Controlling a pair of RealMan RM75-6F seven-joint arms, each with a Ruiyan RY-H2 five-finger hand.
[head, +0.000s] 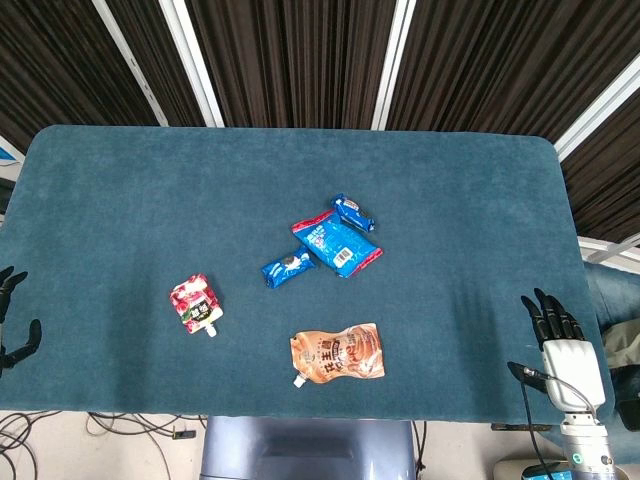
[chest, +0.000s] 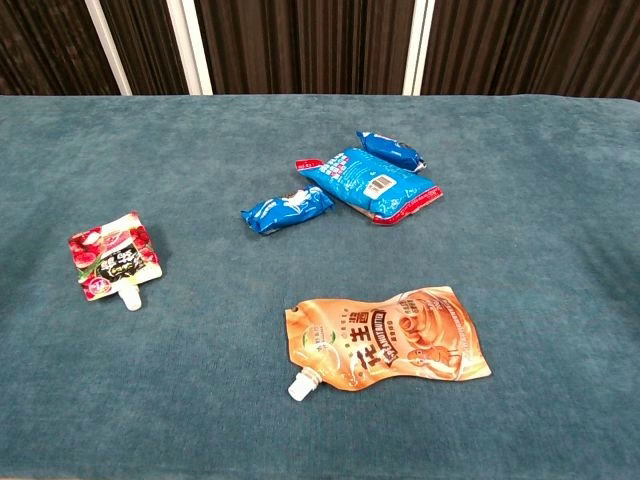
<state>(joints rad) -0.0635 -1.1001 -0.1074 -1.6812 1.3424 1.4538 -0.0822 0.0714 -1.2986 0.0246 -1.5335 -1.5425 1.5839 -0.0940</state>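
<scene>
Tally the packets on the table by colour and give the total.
Blue packets: 3 – large flat pack, small pack at its left, small pack behind it.
Orange spout pouch: 1
Red spout pouch: 1
Total: 5

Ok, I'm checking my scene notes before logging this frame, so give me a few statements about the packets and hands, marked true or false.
1. The orange pouch lies nearest the table's front edge. True.
2. The right hand holds a blue packet. False: it holds nothing, fingers apart, at the table's right edge.
3. The red pouch touches the blue packets. False: it lies alone, well to their left.
4. The small blue packet lies just left of the big blue bag. True.
5. The left hand shows only at the head view's left edge. True.
</scene>
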